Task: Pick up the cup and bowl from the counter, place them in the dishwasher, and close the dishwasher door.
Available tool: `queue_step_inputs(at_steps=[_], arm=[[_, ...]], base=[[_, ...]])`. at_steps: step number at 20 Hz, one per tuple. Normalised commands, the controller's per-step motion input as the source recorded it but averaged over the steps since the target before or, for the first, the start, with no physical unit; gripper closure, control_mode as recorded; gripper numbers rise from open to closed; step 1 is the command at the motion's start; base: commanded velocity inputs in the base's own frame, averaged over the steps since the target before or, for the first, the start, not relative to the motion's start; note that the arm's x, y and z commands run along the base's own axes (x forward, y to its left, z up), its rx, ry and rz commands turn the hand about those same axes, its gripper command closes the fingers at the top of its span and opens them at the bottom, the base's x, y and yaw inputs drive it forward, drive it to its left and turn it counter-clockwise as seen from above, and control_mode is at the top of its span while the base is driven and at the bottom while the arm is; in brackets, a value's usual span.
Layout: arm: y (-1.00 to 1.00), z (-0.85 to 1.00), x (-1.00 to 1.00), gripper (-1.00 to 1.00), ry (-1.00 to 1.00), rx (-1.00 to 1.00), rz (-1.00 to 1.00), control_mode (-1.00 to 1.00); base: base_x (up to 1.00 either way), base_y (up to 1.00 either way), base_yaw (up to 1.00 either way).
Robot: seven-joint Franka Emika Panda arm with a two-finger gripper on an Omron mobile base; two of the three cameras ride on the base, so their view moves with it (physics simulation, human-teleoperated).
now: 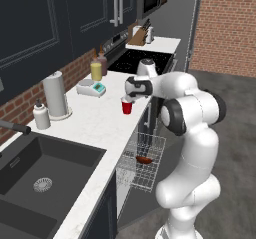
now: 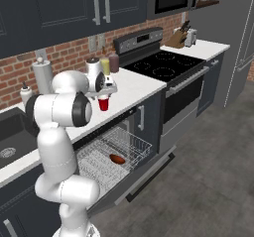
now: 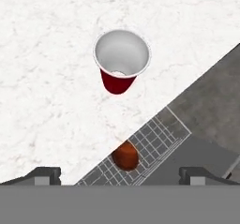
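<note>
**Cup upright near the counter edge, bowl already racked, jaws wide above**

In the left base view, the small red tapered cup with a white rim point(image 1: 127, 106) was seen standing on the white speckled stone counter point(image 1: 90, 125), close to its front edge and just below the two-finger gripper point(image 1: 128, 97). The small dark red-brown bowl point(image 1: 144, 160) was seen lying in the pulled-out silver wire rack point(image 1: 141, 162) of the dishwasher. A tip-over was judged the main risk: the cup is light and tapered, so a finger landing on its rim could knock it toward the edge and off the counter.

In the right base view, the cup point(image 2: 103, 103) was shown upright, its long axis vertical, mouth up and narrow base down. The flat dark grey drop-down dishwasher door point(image 2: 144, 179) was seen lowered beneath the rack point(image 2: 114, 154), with the bowl point(image 2: 117, 159) resting inside. A cup dropped from height was judged liable to bounce off the wires or land on the bowl.

In the hand view, the cup point(image 3: 121, 60) was looked into from above, its white inside open toward the camera and its base leaning slightly toward the bottom of the picture. The gripper point(image 3: 120, 174) was seen fully spread and empty, its dark fingertips point(image 3: 44, 174) well apart. The cup was set well ahead of the fingertips, so a straight descent was judged likely to miss it.
</note>
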Motion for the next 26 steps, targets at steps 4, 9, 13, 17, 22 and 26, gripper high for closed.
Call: queue_step_inputs(at_steps=[4,9,13,17,22,26], arm=[[0.0,0.0,0.24,-1.0,0.0,0.0,-0.27,-1.0],[0.0,-0.12,0.24,-1.0,0.0,0.0,-0.22,-1.0],[0.0,-0.14,0.14,-1.0,0.0,0.02,-0.17,-1.0],[0.0,-0.15,0.15,-1.0,0.0,0.05,-0.14,-1.0],[0.0,-0.09,0.19,-1.0,0.0,0.08,-0.11,-1.0],[-0.06,-0.11,0.28,-1.0,0.0,0.12,-0.08,-1.0]], base=[[0.0,0.0,0.0],[0.0,0.0,0.0],[0.0,0.0,0.0],[0.0,0.0,0.0],[0.0,0.0,0.0],[0.0,0.0,0.0]])
